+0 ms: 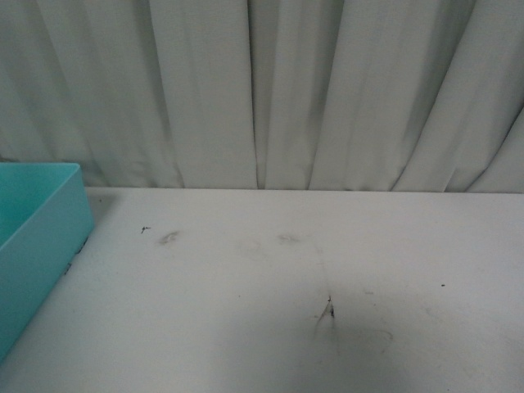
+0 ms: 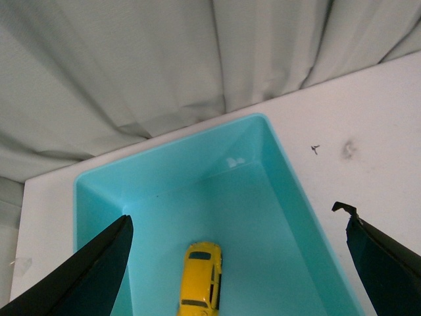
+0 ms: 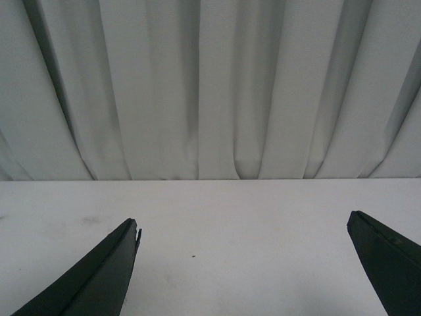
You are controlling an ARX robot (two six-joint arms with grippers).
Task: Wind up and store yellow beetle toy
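Observation:
In the left wrist view the yellow beetle toy point(image 2: 200, 280) lies on the floor of a turquoise bin point(image 2: 289, 178). My left gripper point(image 2: 240, 227) hovers above the bin, open and empty, its dark fingers point(image 2: 99, 270) spread on either side of the car and apart from it. My right gripper point(image 3: 243, 230) is open and empty over bare white tabletop point(image 3: 210, 217). In the front view only a corner of the bin point(image 1: 49, 221) shows at the left edge; the toy and both grippers are out of that view.
A white table point(image 1: 286, 278) with a few dark scuff marks point(image 1: 327, 311) runs back to a pleated white curtain point(image 1: 262, 90). The bin stands at the table's left side, near the curtain.

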